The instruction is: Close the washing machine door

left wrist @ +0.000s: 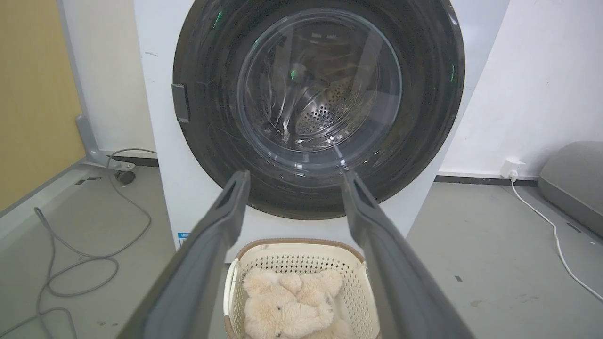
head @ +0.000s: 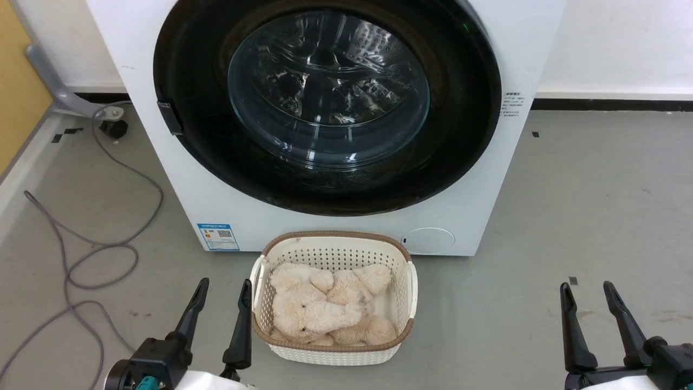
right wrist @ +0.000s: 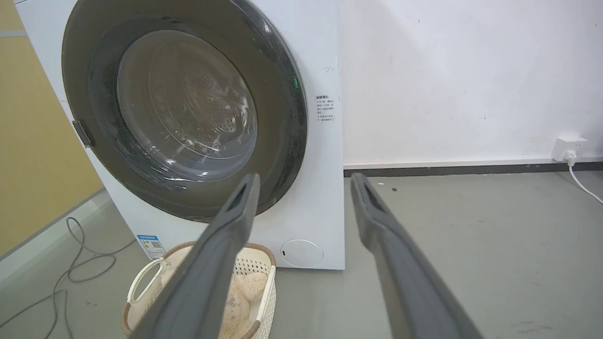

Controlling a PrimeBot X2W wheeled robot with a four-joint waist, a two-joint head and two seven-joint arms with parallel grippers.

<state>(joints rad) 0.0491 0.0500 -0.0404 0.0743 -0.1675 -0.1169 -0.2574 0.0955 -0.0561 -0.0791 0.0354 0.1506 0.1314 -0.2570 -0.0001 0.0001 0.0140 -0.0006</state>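
The white washing machine (head: 490, 179) (left wrist: 162, 141) (right wrist: 320, 188) stands in front of me. Its round black-rimmed door (head: 189, 70) (left wrist: 207, 94) (right wrist: 278, 117) lies flat against the front, glass window facing me, with the steel drum seen through it. A small dark latch tab (head: 169, 118) sits on the door's left rim. My left gripper (head: 224, 287) hangs open at the lower left, beside the basket. My right gripper (head: 586, 290) is open at the lower right, well clear of the machine. Both hold nothing.
A white laundry basket (head: 411, 281) (left wrist: 301, 256) with cream plush toys (head: 325, 309) sits on the floor against the machine's front. Grey cables (head: 97, 254) loop across the floor on the left. A wall socket (right wrist: 567, 147) with a white cord is at the right.
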